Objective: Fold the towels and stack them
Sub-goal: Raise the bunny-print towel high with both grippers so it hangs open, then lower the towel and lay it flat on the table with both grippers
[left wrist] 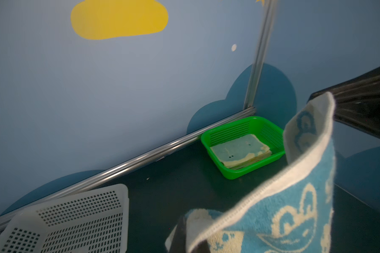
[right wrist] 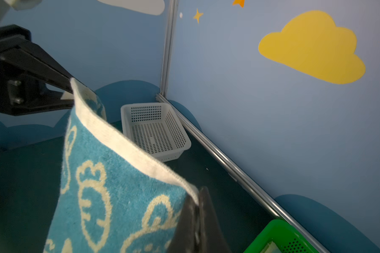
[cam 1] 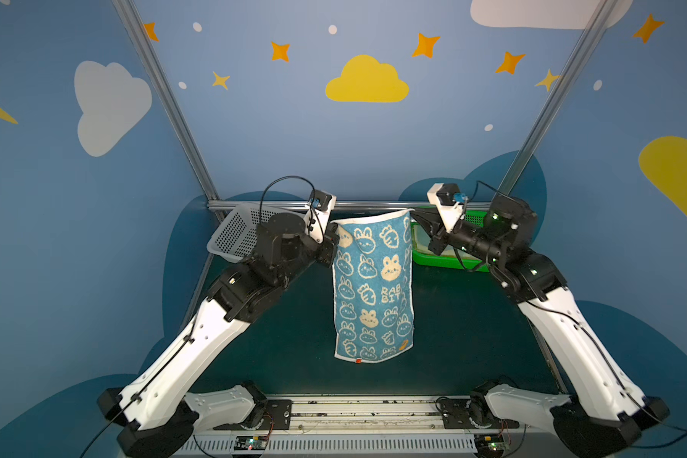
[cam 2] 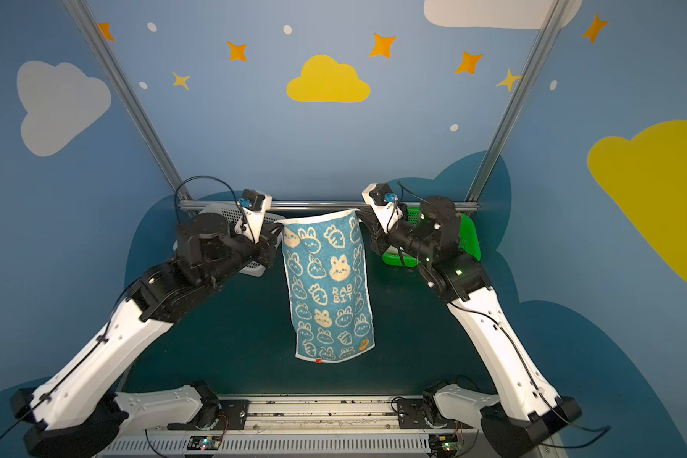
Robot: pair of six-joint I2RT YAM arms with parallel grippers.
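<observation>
A blue-and-cream towel (cam 1: pixel 373 285) (cam 2: pixel 330 285) with rabbit outlines hangs stretched between my two grippers, above the dark table. My left gripper (cam 1: pixel 334 230) (left wrist: pixel 184 237) is shut on its upper left corner. My right gripper (cam 1: pixel 413 216) (right wrist: pixel 198 210) is shut on its upper right corner. The cream hem (left wrist: pixel 261 192) (right wrist: pixel 123 144) sags slightly between the two grips. I cannot tell whether the towel's lower edge touches the table. A folded pale yellow and teal towel (left wrist: pixel 241 151) lies in the green basket (left wrist: pixel 206 140).
A white perforated basket (cam 1: pixel 235 234) (right wrist: pixel 154 131) stands at the back left, behind my left arm. The green basket (cam 1: pixel 445 262) sits at the back right under my right wrist. An aluminium rail (cam 1: pixel 373 205) runs along the table's back edge.
</observation>
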